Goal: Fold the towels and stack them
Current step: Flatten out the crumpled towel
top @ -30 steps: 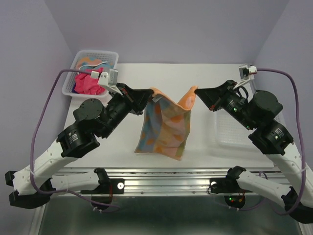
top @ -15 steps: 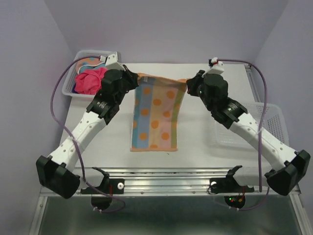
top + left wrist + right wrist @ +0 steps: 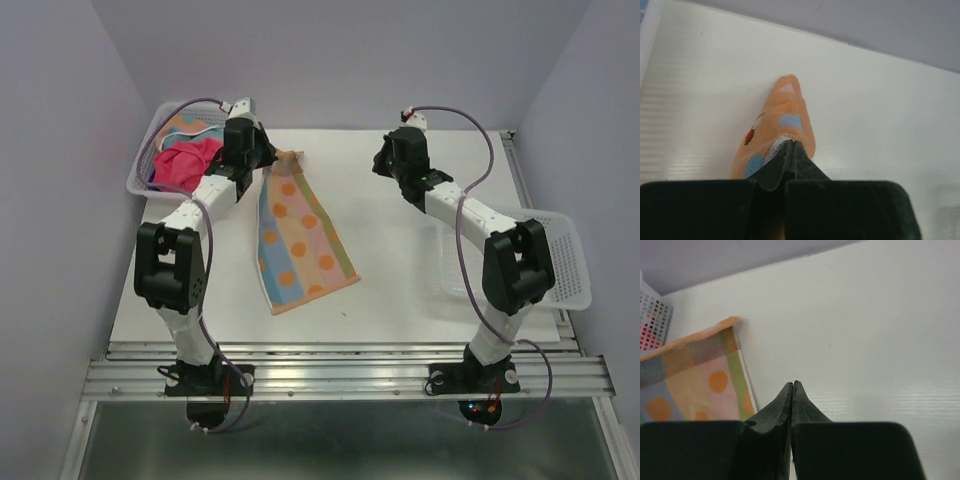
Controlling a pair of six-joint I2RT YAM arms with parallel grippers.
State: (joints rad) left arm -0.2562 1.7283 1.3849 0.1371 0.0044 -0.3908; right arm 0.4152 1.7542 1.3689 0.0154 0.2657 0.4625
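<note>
The orange towel with coloured dots and stripes lies slanted on the white table, its far corner pinched in my left gripper. In the left wrist view the left gripper is shut on that orange corner. My right gripper is shut on nothing and hovers over bare table to the right of the towel. The right wrist view shows the right gripper with the towel's edge lying off to its left. A pink-red towel and a light blue towel with orange dots sit in the left basket.
A white mesh basket stands at the far left corner, right beside my left arm; it also shows as a white mesh corner in the right wrist view. Another white basket stands at the right edge, under the right arm's elbow.
Both arms have reached toward the far side of the table. The towel's right corner is out of the right gripper, and the towel has dropped and swung to lie slanted from the left gripper.
</note>
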